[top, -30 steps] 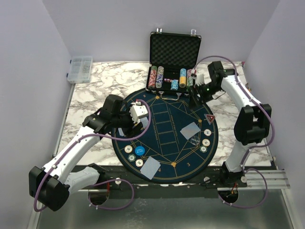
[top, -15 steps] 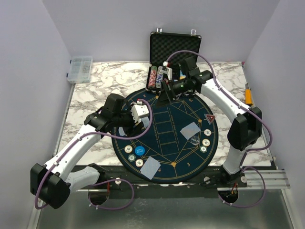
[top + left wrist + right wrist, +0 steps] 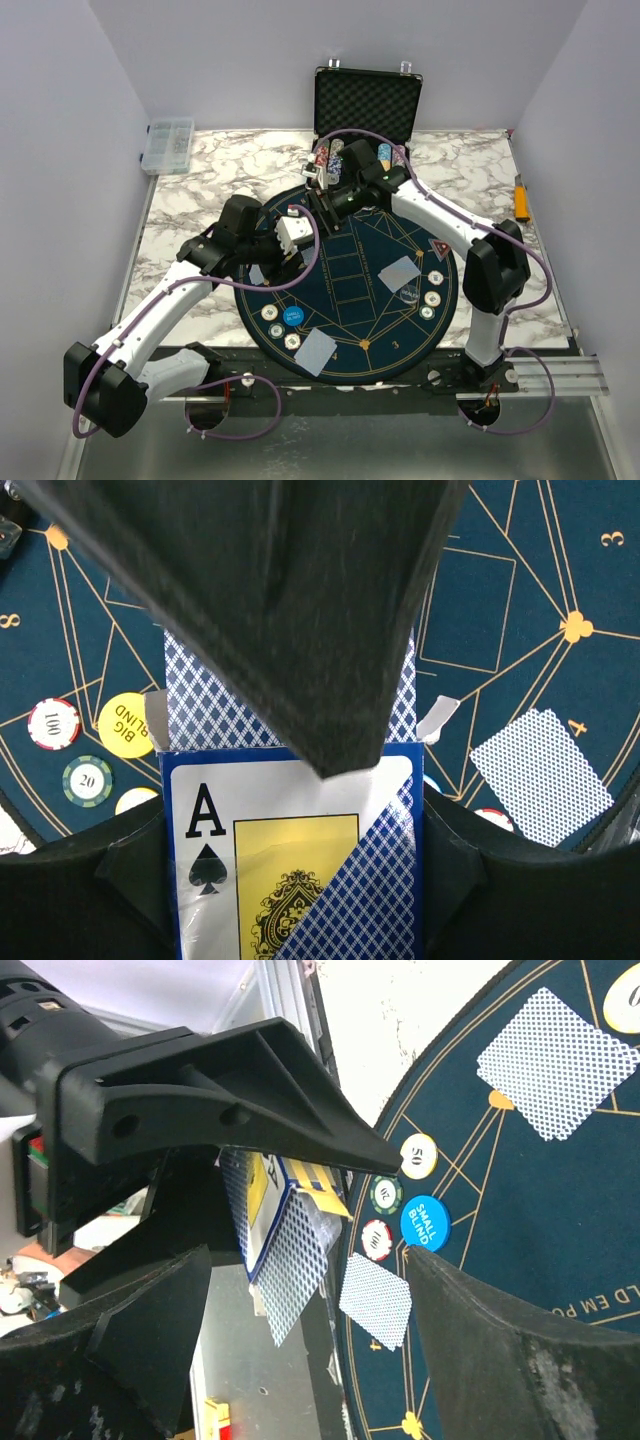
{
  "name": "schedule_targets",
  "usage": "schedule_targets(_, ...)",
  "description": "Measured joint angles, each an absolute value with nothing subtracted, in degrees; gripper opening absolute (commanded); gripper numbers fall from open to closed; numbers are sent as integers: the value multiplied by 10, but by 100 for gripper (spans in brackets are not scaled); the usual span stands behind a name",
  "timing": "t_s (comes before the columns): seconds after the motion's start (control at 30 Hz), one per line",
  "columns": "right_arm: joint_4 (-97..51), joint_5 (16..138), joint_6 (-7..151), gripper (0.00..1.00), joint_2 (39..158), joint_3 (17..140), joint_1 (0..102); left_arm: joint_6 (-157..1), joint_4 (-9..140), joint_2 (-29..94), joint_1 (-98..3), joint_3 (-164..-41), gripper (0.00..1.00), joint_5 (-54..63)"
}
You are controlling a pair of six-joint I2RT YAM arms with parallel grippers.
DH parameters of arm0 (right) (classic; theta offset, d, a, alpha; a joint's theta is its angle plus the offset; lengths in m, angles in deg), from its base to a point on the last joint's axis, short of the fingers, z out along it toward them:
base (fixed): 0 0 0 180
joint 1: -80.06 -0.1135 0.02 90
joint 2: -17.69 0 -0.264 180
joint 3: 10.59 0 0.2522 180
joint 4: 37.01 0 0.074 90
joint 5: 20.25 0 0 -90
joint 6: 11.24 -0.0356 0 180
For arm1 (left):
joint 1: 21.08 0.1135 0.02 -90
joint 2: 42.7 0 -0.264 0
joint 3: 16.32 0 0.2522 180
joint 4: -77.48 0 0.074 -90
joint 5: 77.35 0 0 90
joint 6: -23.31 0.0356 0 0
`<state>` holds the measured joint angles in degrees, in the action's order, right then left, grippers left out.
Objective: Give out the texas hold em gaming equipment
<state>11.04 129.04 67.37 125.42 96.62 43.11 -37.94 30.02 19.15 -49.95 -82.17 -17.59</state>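
My left gripper [image 3: 287,243] [image 3: 295,880] is shut on an ace-of-spades card box [image 3: 290,860] [image 3: 262,1200] over the left part of the round mat [image 3: 350,250]. Blue-backed cards [image 3: 215,705] [image 3: 295,1260] stick out of the box's open end. My right gripper [image 3: 318,200] [image 3: 330,1310] stands open around those protruding cards, and one of its fingers [image 3: 290,610] lies over them. Face-down cards [image 3: 400,272] [image 3: 318,350] lie on the mat. Near the front card are a blue small-blind disc [image 3: 292,318] [image 3: 425,1223] and chips; a yellow big-blind disc [image 3: 125,725] lies farther back.
An open case [image 3: 366,100] with rows of chips stands behind the mat. More chips [image 3: 432,298] and a red triangle [image 3: 440,247] lie on the mat's right side. A clear compartment box [image 3: 168,145] sits far left, and an orange item [image 3: 520,197] lies at the right edge.
My right arm has swung left from the case across the mat to the card box in my left gripper. The left arm has stayed put.
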Motion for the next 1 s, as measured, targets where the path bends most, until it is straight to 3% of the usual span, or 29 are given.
schedule_targets(0.2, 109, 1290, 667, 47, 1269, 966, 425, -386, 303, 191, -500, -822, 0, -176)
schedule_targets(0.43, 109, 1310, 661, 37, 1269, 948, 436, -386, 301, 191, -500, -821, 0, -175)
schedule_targets(0.63, 114, 1327, 666, 39, 1262, 942, 449, -386, 302, 185, -501, -818, 0, -174)
schedule_targets(0.77, 122, 1330, 677, 61, 1255, 942, 452, -385, 303, 182, -501, -818, 0, -174)
schedule_targets(0.87, 120, 1333, 676, 61, 1254, 942, 453, -385, 303, 182, -501, -818, 0, -174)
schedule_targets(1.0, 111, 1335, 665, 47, 1254, 943, 450, -385, 304, 182, -501, -818, 0, -174)
